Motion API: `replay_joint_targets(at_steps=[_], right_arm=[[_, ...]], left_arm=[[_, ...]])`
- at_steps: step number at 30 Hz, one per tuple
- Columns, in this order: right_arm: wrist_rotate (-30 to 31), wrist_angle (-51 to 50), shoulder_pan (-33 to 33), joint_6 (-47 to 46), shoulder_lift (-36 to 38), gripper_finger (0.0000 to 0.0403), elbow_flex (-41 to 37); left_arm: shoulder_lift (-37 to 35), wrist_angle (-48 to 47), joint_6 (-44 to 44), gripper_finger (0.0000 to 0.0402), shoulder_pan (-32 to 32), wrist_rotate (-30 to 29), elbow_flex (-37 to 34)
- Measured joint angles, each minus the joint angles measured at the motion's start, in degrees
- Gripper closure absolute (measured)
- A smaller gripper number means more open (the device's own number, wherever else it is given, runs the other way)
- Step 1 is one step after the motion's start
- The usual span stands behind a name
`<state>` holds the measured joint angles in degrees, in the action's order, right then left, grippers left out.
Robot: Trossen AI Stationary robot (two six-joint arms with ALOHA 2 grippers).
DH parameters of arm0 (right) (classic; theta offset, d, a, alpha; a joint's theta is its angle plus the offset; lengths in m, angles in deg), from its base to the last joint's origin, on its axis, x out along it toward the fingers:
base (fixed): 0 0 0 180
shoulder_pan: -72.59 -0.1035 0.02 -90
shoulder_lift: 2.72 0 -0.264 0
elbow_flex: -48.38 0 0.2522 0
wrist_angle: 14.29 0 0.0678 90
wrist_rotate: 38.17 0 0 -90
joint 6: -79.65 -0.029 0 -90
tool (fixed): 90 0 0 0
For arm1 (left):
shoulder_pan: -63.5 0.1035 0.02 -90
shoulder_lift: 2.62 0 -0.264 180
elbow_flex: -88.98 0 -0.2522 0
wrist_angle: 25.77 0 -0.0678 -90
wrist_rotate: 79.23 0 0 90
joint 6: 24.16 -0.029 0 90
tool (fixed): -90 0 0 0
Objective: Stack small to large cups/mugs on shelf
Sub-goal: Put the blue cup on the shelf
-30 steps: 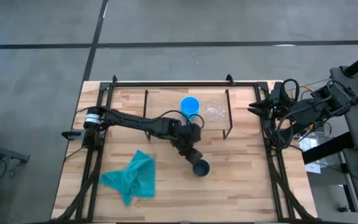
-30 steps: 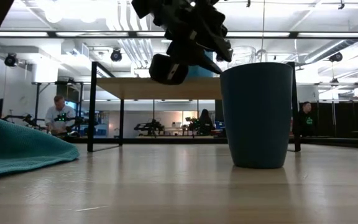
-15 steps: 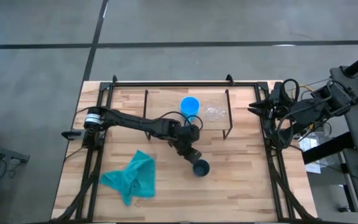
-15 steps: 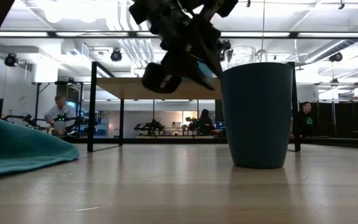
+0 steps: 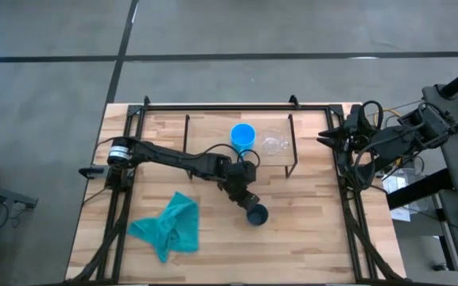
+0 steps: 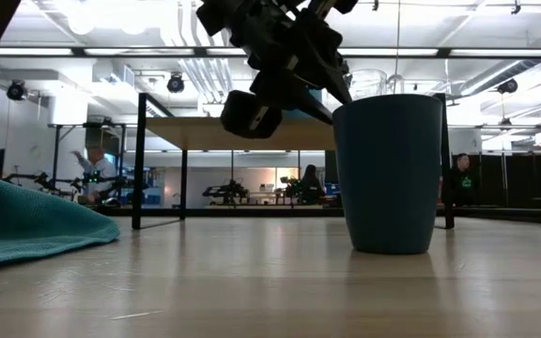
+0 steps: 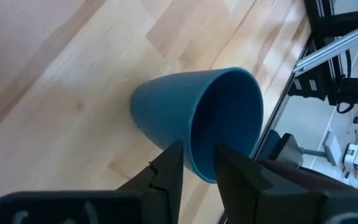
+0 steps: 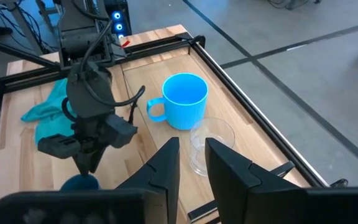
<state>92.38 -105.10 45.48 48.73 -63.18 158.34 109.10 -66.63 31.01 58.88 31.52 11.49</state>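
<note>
A: What is the table (image 5: 308, 230) made of?
B: Light wood planks with visible grain, a smooth and faintly sheeny face. Its frame is matt black metal.
A: And the dark teal cup (image 6: 389, 174)?
B: Smooth and matt, likely plastic or ceramic; I cannot tell which. The blue mug (image 8: 184, 101), at twelve o'clock from it, is smooth with a slight gloss.
A: The little one beside the mug?
B: The glass cup (image 8: 211, 145) is clear and glossy.
A: The shelf (image 6: 242, 133)?
B: Pale wood top on thin black metal legs.
A: And the cloth (image 5: 168, 226)?
B: Soft, rumpled teal fabric, matt. The left gripper (image 7: 194, 163) looks matt black plastic.
</note>
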Motion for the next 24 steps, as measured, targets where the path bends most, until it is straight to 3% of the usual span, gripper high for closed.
replay_joint_targets(at_steps=[24], right_arm=[[0.01, 0.01, 0.0, -0.06, -0.04, 0.0334, 0.0]], left_arm=[[1.57, 2.91, 0.18, 0.0326, -0.37, 0.04, 0.06]])
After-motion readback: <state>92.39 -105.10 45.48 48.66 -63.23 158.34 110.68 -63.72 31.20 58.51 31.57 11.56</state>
